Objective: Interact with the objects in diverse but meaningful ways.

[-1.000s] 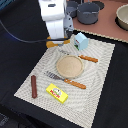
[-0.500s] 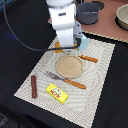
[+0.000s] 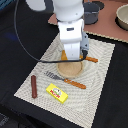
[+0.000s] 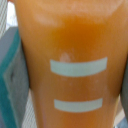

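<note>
A placemat (image 3: 95, 75) lies on the table. On it, the sausage (image 3: 34, 86) sits toward the exterior view's left, the flat box (image 3: 57, 92) beside it to the right. A fork (image 3: 67, 80) lies between the box and a round plate (image 3: 70, 68). The arm (image 3: 71, 35) stands over the plate.

The arm (image 3: 70, 27) is held upright, wrist pointed straight down. The gripper (image 3: 73, 56) is lowered at its 6 o'clock end; its jaws are hidden.
</note>
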{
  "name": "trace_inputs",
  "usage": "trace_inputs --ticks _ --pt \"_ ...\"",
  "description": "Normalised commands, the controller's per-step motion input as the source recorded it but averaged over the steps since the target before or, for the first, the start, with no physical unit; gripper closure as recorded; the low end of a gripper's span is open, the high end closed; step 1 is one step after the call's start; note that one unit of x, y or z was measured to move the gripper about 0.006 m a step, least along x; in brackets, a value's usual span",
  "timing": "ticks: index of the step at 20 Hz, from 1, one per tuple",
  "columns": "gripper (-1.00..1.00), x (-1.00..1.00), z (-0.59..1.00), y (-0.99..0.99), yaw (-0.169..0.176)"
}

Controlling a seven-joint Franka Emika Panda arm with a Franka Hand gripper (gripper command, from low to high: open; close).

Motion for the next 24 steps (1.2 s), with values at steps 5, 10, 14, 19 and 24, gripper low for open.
trace_inputs --ticks 5,10,14,19,24 --pt "1.0 0.25 0.0 -0.19 0.0" --pt "1.0 0.28 0.0 -0.21 -0.018" --pt "-1.0 0.59 0.15 -0.04 -0.067" --pt "-1.0 0.79 0.42 0.05 -0.085" --pt "-1.0 0.74 0.57 0.06 -0.099"
